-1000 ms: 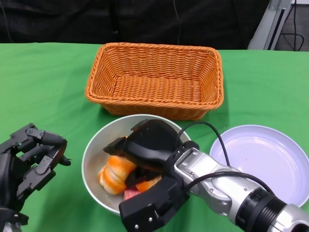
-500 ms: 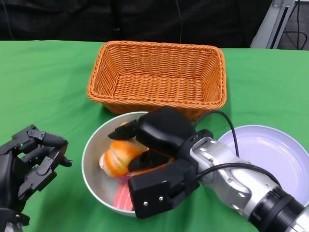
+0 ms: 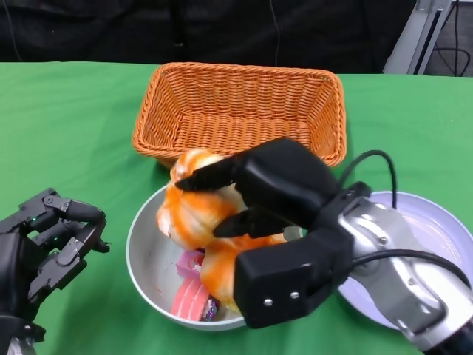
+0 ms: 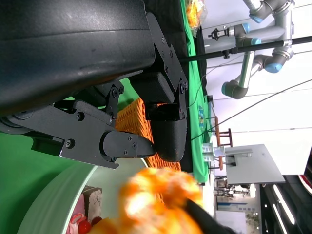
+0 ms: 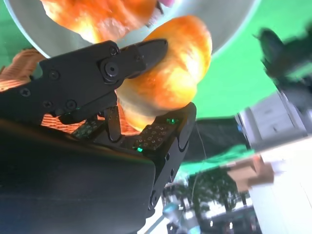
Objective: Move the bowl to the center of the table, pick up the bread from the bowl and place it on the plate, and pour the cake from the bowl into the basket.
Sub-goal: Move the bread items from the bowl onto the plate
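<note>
Right hand (image 3: 255, 203) gripping bread (image 3: 194, 207), long axis upright, above bowl (image 3: 148, 259)

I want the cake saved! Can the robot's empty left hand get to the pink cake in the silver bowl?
Probably not easily: the right hand, holding the orange bread, hangs over the silver bowl and crowds the pink cake; the left hand waits beside it.

A green tablecloth (image 3: 66, 126) covers the table, with a dark backdrop (image 3: 185, 29) behind its far edge.
</note>
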You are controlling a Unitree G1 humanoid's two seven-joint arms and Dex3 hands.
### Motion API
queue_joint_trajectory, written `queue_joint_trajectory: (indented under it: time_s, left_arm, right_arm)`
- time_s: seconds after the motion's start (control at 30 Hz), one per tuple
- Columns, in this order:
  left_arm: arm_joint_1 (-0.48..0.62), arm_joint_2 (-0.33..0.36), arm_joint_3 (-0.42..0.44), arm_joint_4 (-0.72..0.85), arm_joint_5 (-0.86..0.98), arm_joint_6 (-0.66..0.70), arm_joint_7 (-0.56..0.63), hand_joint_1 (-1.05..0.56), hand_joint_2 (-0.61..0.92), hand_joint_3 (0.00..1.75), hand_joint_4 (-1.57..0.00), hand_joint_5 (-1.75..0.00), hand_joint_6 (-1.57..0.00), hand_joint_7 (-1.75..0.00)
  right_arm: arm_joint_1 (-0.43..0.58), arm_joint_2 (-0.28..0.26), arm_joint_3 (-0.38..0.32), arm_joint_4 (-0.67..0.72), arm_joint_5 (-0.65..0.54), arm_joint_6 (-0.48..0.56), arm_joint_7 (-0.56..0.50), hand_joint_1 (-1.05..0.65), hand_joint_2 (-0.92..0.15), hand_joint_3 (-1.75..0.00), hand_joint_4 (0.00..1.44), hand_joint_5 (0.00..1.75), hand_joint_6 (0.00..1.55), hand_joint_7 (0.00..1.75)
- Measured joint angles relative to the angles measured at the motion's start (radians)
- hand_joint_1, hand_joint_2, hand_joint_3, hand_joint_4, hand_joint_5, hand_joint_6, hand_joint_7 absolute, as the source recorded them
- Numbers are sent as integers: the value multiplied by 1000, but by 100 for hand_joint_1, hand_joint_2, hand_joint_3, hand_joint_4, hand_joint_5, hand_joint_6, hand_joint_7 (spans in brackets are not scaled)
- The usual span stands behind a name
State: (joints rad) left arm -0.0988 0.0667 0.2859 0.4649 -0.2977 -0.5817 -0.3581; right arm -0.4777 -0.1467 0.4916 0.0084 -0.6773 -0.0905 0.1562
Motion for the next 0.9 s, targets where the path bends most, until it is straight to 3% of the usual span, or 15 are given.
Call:
queue_joint_trajectory:
  time_s: [0.3,0.53,0.57,0.63,0.7,0.9]
  left_arm:
    - [-1,6,5,15,8,-7,0,-15,92,24,-79,-147,-88,-99]
    - [-1,14,12,18,5,-9,0,-13,92,27,-79,-148,-88,-99]
    - [-2,14,12,19,5,-9,0,-14,92,26,-79,-148,-88,-98]
    - [-5,15,12,22,5,-10,0,-15,92,26,-79,-147,-88,-98]
    - [-5,17,15,28,-1,-10,0,-14,92,26,-79,-147,-88,-97]
    - [-6,23,18,33,-5,-8,0,-11,92,29,-80,-147,-88,-97]
  right_arm:
    - [136,-87,-134,-167,87,-31,16,-11,-92,-15,77,149,119,20]
    - [260,-152,-251,-187,136,-71,-1,-6,-91,-14,77,144,117,23]
    - [273,-154,-260,-194,139,-68,-1,-6,-91,-19,77,144,116,28]
    - [304,-154,-291,-215,161,-52,0,-4,-81,-44,76,150,101,61]
    - [329,-155,-329,-221,183,-33,1,-5,-74,-60,74,156,89,83]
    - [380,-177,-407,-189,246,10,10,-3,-78,-56,76,152,82,95]
